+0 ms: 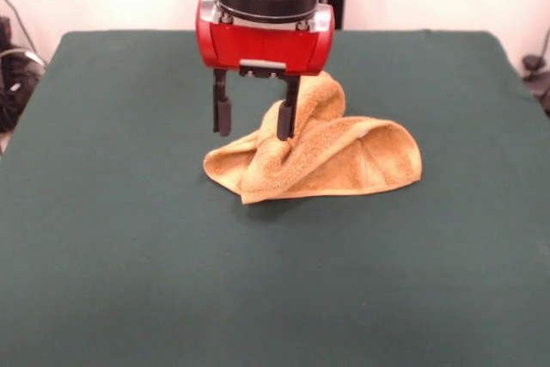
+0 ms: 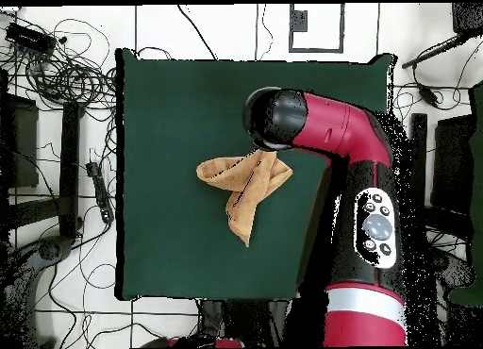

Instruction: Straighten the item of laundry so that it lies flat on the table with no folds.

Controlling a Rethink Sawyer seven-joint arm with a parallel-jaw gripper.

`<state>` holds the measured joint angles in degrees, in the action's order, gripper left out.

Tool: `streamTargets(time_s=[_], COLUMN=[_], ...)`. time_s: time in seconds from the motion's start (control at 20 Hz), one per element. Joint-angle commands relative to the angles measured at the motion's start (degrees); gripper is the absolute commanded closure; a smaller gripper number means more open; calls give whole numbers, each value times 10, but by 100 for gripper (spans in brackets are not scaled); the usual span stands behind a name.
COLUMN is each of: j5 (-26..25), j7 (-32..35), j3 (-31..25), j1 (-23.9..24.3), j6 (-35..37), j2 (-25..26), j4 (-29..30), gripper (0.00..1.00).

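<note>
The towel (image 1: 318, 156) lay crumpled near the middle of the table (image 1: 129, 281), somewhat toward the far edge where the pedestal stood, bunched into overlapping folds with one peak raised. The gripper (image 1: 254, 119) hung above the table on the near side of the towel with its fingers (image 1: 223, 113) spread apart; one finger stood in front of the raised fold, the other clear of the cloth. Nothing was pinched. Risk, as a judgement: closing here would probably catch only air, so a pull would leave the bundle as it was instead of opening it. A shallow grasp could also slip off the terry.
</note>
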<state>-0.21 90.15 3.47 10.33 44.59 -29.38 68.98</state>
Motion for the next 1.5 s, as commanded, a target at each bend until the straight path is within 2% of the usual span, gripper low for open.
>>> streamTargets(time_s=[0.05, 0.35, 1.0, 1.5], j5=[-5, -2, -9, -18], j7=[18, 23, 3, -3], j3=[-56, -54, -58, -60], j1=[-11, -8, 14, 13], j6=[54, 52, 57, 65], j2=[9, 7, 29, 36], j4=[19, 26, 2, -10], gripper=[0, 0, 0, 0])
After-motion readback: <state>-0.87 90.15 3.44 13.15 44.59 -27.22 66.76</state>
